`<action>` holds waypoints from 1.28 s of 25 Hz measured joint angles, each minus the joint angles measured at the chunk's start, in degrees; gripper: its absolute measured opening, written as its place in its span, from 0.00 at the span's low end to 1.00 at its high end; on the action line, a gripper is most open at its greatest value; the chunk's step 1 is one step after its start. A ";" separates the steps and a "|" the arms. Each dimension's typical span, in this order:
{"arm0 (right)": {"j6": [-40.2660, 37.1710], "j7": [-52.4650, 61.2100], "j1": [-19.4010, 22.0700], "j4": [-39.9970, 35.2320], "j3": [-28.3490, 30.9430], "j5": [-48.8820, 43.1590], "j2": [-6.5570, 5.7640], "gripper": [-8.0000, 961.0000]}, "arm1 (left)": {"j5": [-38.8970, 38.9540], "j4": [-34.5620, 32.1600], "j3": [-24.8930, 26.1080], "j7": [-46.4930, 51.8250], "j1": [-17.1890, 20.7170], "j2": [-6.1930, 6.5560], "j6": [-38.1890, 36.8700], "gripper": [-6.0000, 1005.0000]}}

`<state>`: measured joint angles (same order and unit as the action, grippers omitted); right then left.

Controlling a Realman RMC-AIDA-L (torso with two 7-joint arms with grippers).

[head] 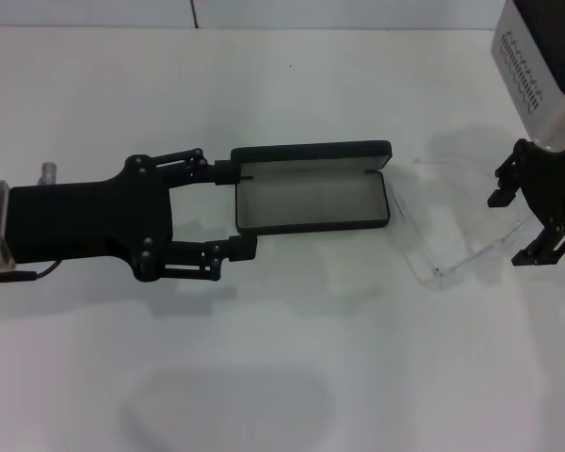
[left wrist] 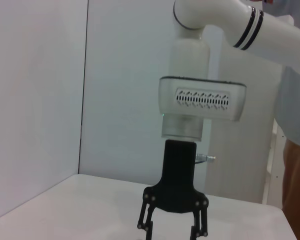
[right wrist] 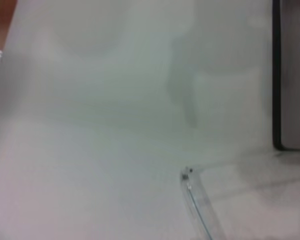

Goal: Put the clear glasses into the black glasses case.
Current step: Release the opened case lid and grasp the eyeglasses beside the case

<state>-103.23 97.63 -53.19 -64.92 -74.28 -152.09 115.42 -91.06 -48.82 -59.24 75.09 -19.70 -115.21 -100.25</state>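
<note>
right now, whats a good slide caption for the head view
Left gripper hovers near the open black case while the open right gripper straddles the clear glasses beside it.

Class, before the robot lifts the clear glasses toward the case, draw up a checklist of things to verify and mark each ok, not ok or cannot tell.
1. Black glasses case lid open, grey lining exposed: ok.
2. Left gripper jaws spread near the case's end, not touching it: ok.
3. Clear glasses lying on the table, beside the case: ok.
4. Right gripper at the glasses' outer end: ok.
5. Right jaws closed on the glasses: cannot tell.
6. Case interior free of objects: ok.
</note>
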 joint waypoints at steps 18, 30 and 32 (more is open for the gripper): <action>11.84 -5.93 -0.50 11.29 -3.18 0.88 0.61 0.78 | -0.09 0.10 1.56 -0.30 -1.06 -0.61 0.31 0.84; 16.37 -6.34 0.85 10.34 -9.10 0.34 0.49 0.65 | -0.27 0.22 2.73 -0.39 -1.34 -0.80 1.24 0.84; 16.26 -6.35 0.87 10.28 -9.08 0.52 0.40 0.59 | -0.26 0.21 2.80 -0.39 -1.44 -0.81 1.51 0.84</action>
<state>-86.97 91.27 -52.32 -54.64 -83.36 -151.57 115.82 -91.32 -48.61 -56.45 74.70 -21.14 -116.02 -98.74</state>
